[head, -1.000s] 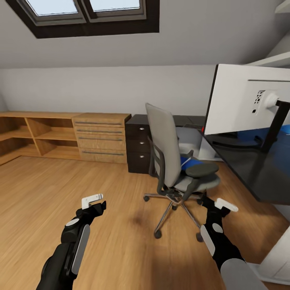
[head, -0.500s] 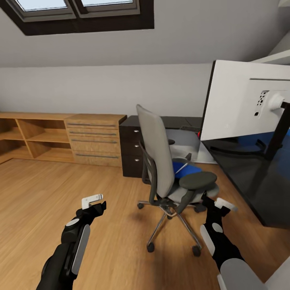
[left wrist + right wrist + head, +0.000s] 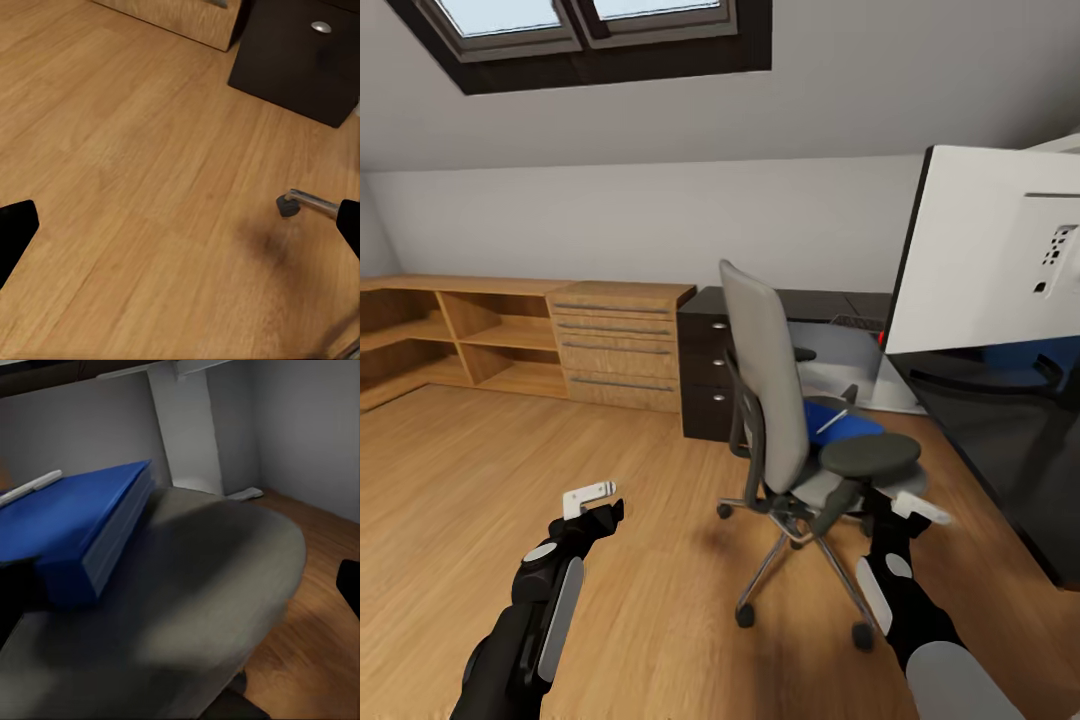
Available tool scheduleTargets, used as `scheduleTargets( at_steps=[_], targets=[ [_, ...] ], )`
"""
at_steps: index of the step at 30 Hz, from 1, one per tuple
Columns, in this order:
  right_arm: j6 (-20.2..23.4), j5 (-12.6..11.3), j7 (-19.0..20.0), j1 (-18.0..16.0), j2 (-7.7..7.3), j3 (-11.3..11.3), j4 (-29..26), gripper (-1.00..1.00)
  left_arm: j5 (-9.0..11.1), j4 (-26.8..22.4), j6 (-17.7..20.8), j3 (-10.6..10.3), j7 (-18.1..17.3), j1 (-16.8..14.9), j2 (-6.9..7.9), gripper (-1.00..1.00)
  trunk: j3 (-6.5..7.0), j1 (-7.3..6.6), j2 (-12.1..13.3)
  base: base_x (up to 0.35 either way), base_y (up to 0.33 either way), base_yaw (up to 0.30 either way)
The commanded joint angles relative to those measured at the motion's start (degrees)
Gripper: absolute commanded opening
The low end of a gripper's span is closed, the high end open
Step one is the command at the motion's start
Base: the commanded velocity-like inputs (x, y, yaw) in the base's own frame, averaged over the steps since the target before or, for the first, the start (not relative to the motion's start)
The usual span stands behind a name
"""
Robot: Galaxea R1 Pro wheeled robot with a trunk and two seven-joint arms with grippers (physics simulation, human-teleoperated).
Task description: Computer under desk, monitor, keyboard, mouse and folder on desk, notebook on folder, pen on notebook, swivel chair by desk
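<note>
Currently, head view: swivel chair (image 3: 785, 420) centre frame, blue folder (image 3: 842, 420) on seat, pale pen (image 3: 832, 421) on top. Monitor (image 3: 1000, 250) upper right on black tabletop (image 3: 1000, 430). Left pincer (image 3: 596, 502) lower left, over floor, holding nothing; jaw state unclear. Right pincer (image 3: 910, 508) lower right, beside armrest; cannot tell gap.

Left wrist view: fingers spread wide, bare floor between; chair caster (image 3: 287, 205) at right edge.

Right wrist view: folder (image 3: 75, 525) upper left, pen (image 3: 30, 487) near its far edge. Risk: chair rolls or swivels if nudged; tilting folder lets pen slide off.
</note>
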Motion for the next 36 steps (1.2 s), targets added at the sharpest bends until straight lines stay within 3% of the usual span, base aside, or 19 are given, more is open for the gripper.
scheduleTargets(
  at_steps=[1, 7, 13, 18, 20, 26, 36],
  targets=[
    [-0.3, -0.5, 0.2, 0.0, 0.06, 0.0, 0.0, 1.00, 0.5, -0.1, 0.2, 0.0, 0.3, 0.0, -0.02, 1.00, -0.06, -0.01, 0.0, 0.000, 0.000, 0.269],
    [-0.3, -0.5, 0.4, 0.0, 0.23, 0.0, 0.0, 1.00, 0.6, -0.1, 0.3, 0.0, 0.3, 0.0, 0.01, 1.00, -0.06, -0.01, 0.0, 0.000, 0.000, 0.272],
    [-0.3, -0.5, 0.6, 0.0, 1.43, 0.3, 0.1, 1.00, 0.6, -0.1, 0.3, 0.0, 0.3, 0.0, -0.04, 1.00, -0.06, -0.01, 0.0, 0.000, 0.000, 0.273],
    [-0.3, -0.6, 0.3, 0.0, 1.99, 3.8, 0.5, 1.00, 0.6, -0.1, 0.3, 0.0, 0.3, 0.0, -0.09, 1.00, -0.06, -0.01, 0.0, 0.000, 0.000, 0.273],
    [-0.3, -0.6, 0.3, 0.0, 2.06, 4.3, 0.6, 1.00, 0.6, -0.1, 0.3, 0.0, 0.3, 0.0, -0.07, 1.00, -0.06, -0.01, 0.0, 0.000, 0.000, 0.274],
    [-0.2, -0.5, 0.2, 0.0, 3.85, 4.6, 0.7, 1.00, 0.6, -0.1, 0.3, 0.0, 0.3, 0.0, -0.05, 1.00, -0.06, -0.01, 0.0, 0.000, 0.000, 0.275],
    [-0.2, -0.5, 0.2, 0.0, 4.04, 4.6, 0.6, 1.00, 0.6, -0.1, 0.3, 0.0, 0.3, 0.0, -0.04, 1.00, -0.06, -0.01, 0.0, 0.000, 0.000, 0.256]
  ],
)
